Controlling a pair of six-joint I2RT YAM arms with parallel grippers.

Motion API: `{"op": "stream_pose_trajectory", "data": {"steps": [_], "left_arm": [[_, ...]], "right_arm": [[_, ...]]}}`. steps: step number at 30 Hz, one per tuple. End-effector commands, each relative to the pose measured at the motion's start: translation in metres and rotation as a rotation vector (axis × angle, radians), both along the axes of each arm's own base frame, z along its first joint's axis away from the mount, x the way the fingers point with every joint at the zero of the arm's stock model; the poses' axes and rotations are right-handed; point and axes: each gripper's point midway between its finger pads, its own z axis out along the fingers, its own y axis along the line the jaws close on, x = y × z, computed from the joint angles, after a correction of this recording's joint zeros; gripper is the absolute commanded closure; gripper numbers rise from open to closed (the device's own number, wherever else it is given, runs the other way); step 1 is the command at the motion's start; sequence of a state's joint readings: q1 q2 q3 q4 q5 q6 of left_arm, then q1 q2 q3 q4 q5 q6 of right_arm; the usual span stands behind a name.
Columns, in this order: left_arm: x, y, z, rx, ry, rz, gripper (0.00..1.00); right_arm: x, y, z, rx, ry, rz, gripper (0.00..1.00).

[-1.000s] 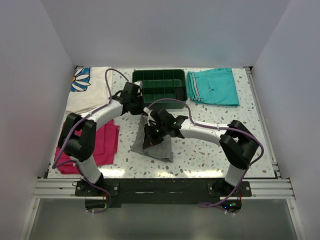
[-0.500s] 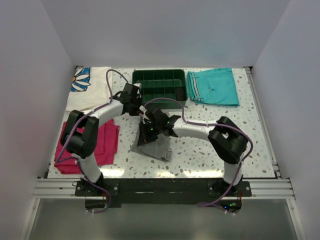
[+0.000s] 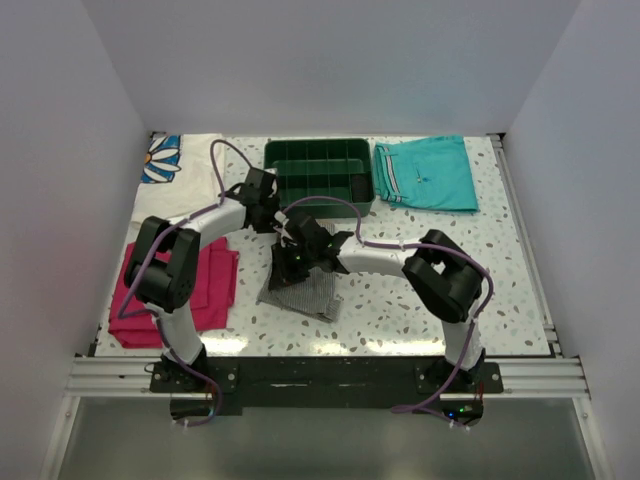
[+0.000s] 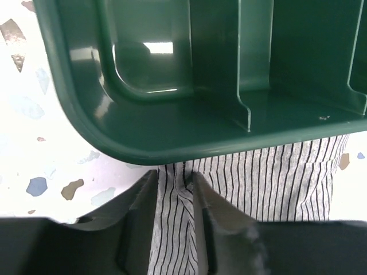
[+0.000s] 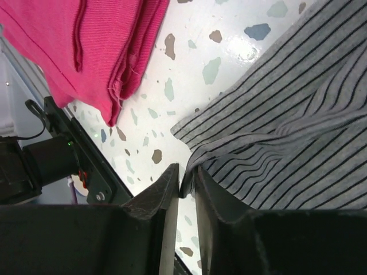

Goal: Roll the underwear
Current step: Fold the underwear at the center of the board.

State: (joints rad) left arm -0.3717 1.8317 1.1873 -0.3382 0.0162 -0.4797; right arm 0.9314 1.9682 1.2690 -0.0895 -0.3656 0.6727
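**While no roll shows yet, both pincers sit at the cloth's edges**

As far as I can judge, I am at the very start. The underwear (image 3: 305, 293) lies spread and a bit rumpled on the table (image 4: 34, 143), midway between my arms. Its far edge is right against the near rim of the tray (image 4: 143, 137).

My left pincer (image 4: 172, 189) stands at that far edge, jaws a little apart. Striped cloth runs between them, and it looks unclamped.

My right pincer (image 5: 184, 175) is at the side nearest the pink cloth (image 5: 86, 46). Its jaws are parted only a slit, with the hem lying in the gap; whether it bites I cannot tell.

Next I would need a firm pinch on one edge with both pincers level. Then I would turn that edge over on itself, tight and even. I would also keep clear of the tray rim so the cloth does not snag.
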Motion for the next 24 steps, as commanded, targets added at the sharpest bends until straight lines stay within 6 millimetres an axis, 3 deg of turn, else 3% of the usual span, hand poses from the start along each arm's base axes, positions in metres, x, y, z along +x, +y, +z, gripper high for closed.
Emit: {"op": "stream_pose_trajectory", "data": {"steps": [1, 3, 6, 7, 10, 14, 19, 24], "left_arm": [[0.013, -0.003, 0.024, -0.031, -0.068, 0.006, 0.60], [0.014, -0.002, 0.038, -0.041, -0.095, 0.010, 0.43], [0.016, -0.006, 0.057, -0.070, -0.135, -0.003, 0.32], [0.016, -0.006, 0.062, -0.072, -0.142, -0.002, 0.30], [0.014, -0.003, 0.073, -0.067, -0.157, 0.008, 0.27], [0.007, 0.004, 0.086, -0.056, -0.171, 0.019, 0.25], [-0.014, 0.011, 0.069, -0.050, -0.124, 0.034, 0.23], [-0.042, 0.010, 0.047, -0.105, -0.070, 0.034, 0.23]], "right_arm": [[-0.001, 0.019, 0.035, 0.151, -0.042, 0.036, 0.71], [-0.003, 0.015, 0.053, 0.175, -0.084, 0.049, 0.66], [-0.004, 0.005, 0.067, 0.176, -0.143, 0.059, 0.56], [-0.006, 0.000, 0.077, 0.178, -0.158, 0.064, 0.55], [-0.013, -0.020, 0.083, 0.121, -0.184, 0.067, 0.53], [-0.003, -0.070, 0.084, 0.006, -0.264, -0.075, 0.52], [0.005, -0.135, 0.062, -0.199, -0.247, -0.222, 0.53], [0.002, -0.160, 0.037, -0.230, -0.143, -0.258, 0.60]]}}
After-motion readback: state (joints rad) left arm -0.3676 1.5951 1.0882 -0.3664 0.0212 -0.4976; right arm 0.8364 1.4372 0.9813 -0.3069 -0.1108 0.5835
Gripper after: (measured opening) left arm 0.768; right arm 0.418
